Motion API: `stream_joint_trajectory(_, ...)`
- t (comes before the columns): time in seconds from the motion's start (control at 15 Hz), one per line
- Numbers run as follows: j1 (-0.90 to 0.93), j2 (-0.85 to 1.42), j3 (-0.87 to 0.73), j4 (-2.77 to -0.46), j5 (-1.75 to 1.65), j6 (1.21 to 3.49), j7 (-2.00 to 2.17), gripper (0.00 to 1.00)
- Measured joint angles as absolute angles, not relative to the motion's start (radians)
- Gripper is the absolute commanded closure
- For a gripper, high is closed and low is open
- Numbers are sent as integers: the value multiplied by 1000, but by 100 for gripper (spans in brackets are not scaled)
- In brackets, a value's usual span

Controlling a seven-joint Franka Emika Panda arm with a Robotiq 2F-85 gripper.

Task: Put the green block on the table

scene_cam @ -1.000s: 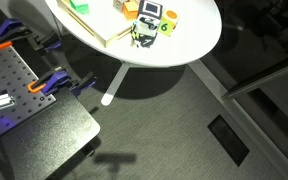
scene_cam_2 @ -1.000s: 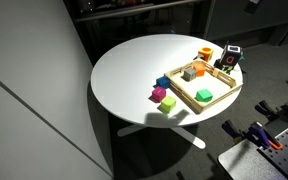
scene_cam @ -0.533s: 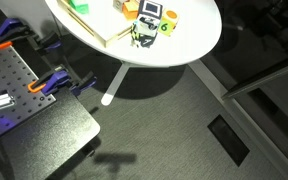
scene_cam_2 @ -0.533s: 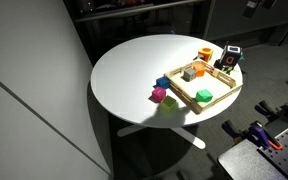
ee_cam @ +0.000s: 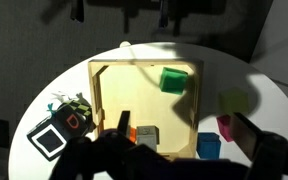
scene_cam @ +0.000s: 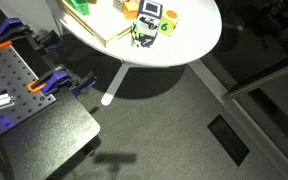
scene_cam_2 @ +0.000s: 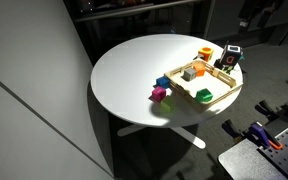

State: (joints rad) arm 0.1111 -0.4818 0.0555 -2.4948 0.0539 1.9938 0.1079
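The green block [ee_cam: 172,80] lies inside a shallow wooden tray [ee_cam: 94,100] on the round white table [scene_cam_2: 124,70]. It also shows in both exterior views [scene_cam_2: 203,95] [scene_cam: 79,5]. My gripper [ee_cam: 184,130] is open and empty. It hangs high above the tray's near side, with one finger over the orange and grey blocks and the other by the magenta cube. In an exterior view only part of the arm [scene_cam_2: 254,12] shows at the top edge.
A grey block [ee_cam: 147,135] and an orange block [ee_cam: 132,133] share the tray. Blue [ee_cam: 208,147], magenta [ee_cam: 225,127] and yellow-green [ee_cam: 234,103] cubes sit beside it. A black-and-white cube [ee_cam: 52,138] stands near a tray corner. A black workbench [scene_cam: 14,80] with orange clamps [scene_cam: 49,83] stands below.
The arm has moved further into an exterior view at the top right, and its shadow has shifted over the tray. The blocks have not moved.
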Motion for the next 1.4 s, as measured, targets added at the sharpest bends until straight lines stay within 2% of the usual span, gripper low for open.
stream_joint_trajectory(0.67, 77, -271, 45, -2499, 54, 2120, 74, 0)
stream_joint_trajectory(1.4, 75, -245, 45, -2501, 54, 2156, 74, 0)
